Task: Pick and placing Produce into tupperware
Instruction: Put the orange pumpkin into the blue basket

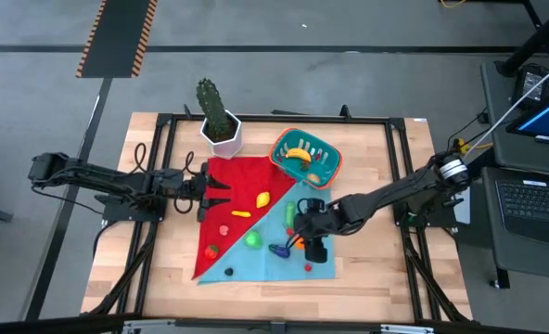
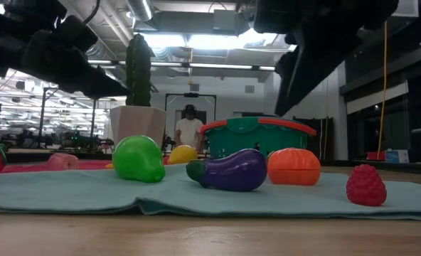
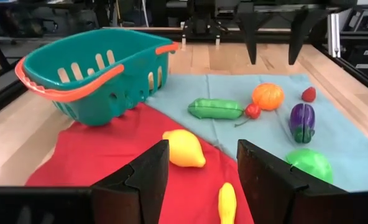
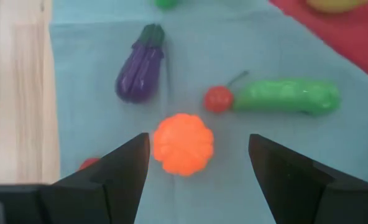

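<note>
The teal tupperware [image 1: 305,158] with an orange rim stands at the far middle of the table, a yellow banana [image 1: 298,154] inside it. The Produce lies on a red and teal cloth [image 1: 256,264]: a lemon [image 3: 184,148], a cucumber [image 4: 286,96], a cherry [image 4: 218,98], an eggplant [image 4: 139,63], an orange fruit [image 4: 183,143], a green pear [image 2: 139,158], a raspberry [image 2: 365,185]. My right gripper [image 4: 199,140] hangs open above the orange fruit, one finger on each side, clear of it. My left gripper [image 3: 199,180] is open, well above the red cloth's left part, facing the lemon.
A tall green cactus in a white pot [image 1: 221,130] stands left of the tupperware at the far edge. A black frame [image 1: 163,167] runs around the wooden table top. Bare wood lies in front of the cloth. A person [image 2: 190,128] stands far back in the room.
</note>
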